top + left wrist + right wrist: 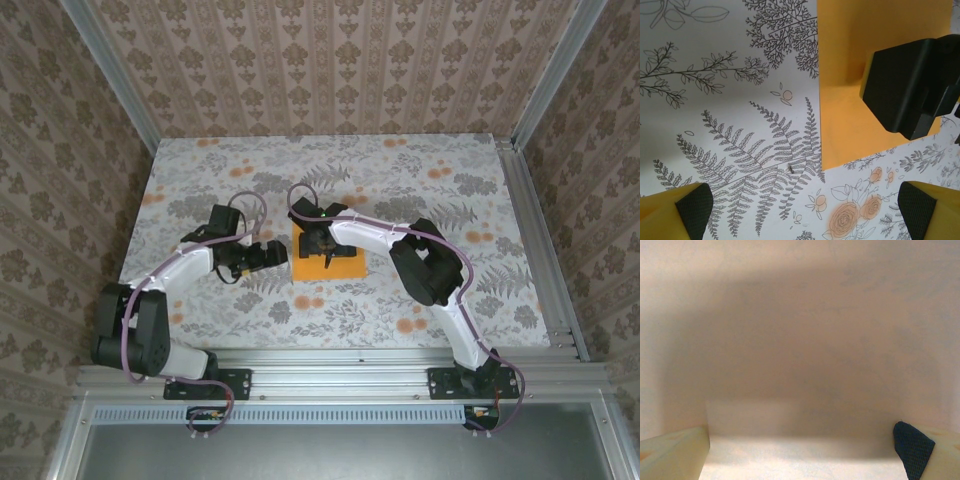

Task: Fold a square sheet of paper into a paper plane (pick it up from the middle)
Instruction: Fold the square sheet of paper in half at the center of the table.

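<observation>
Square sheet of paper (348,267) is lying flat on the floral tablecloth (420,180). Right gripper (322,245) is hanging over the sheet's middle, fingers (912,455) standing apart (its wrist view is a pale blur). Left gripper (272,256) is sitting just beside the sheet's left edge, fingers (694,205) spread wide, clamping nothing.

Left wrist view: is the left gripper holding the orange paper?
No, the left gripper hangs open over the tablecloth, short of the paper.
</observation>
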Robot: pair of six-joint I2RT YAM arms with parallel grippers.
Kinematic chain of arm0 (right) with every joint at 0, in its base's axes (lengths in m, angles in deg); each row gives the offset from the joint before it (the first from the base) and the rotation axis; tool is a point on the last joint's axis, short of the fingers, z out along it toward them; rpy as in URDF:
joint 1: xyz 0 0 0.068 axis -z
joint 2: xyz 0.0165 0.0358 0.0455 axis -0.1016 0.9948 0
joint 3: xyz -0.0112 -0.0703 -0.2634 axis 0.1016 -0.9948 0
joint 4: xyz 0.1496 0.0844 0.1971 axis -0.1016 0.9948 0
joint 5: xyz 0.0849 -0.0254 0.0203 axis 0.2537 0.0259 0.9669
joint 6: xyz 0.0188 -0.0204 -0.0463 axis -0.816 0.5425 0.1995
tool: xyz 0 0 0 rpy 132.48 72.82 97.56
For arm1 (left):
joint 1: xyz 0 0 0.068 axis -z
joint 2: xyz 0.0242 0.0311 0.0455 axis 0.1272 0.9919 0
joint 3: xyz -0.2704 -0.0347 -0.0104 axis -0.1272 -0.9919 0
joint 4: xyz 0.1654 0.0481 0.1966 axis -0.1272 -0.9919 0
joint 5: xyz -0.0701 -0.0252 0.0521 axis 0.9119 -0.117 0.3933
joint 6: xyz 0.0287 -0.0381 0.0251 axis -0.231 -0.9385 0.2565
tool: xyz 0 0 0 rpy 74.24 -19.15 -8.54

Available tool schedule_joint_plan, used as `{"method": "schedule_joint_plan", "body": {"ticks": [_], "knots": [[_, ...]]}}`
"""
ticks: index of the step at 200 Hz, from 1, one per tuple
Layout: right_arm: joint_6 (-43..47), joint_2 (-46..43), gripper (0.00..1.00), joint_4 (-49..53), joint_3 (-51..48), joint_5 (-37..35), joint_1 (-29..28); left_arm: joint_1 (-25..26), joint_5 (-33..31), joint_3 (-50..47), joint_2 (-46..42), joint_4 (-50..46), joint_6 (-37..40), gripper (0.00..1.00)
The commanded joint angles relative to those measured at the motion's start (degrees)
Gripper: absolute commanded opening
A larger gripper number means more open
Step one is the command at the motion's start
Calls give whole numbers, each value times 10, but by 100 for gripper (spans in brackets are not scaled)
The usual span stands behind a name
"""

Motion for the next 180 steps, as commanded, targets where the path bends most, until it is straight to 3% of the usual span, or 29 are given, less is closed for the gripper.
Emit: {"method": "schedule_joint_plan", "body": {"ticks": [1,87,180], "knots": [[-11,32,98,8,-10,5,-1,-4,7,-10,7,3,5,100],[2,22,91,19,-11,-23,0,-3,12,-17,23,9,4,100],[18,-35,58,-8,-28,-26,0,-1,16,-21,36,15,4,100]]}}
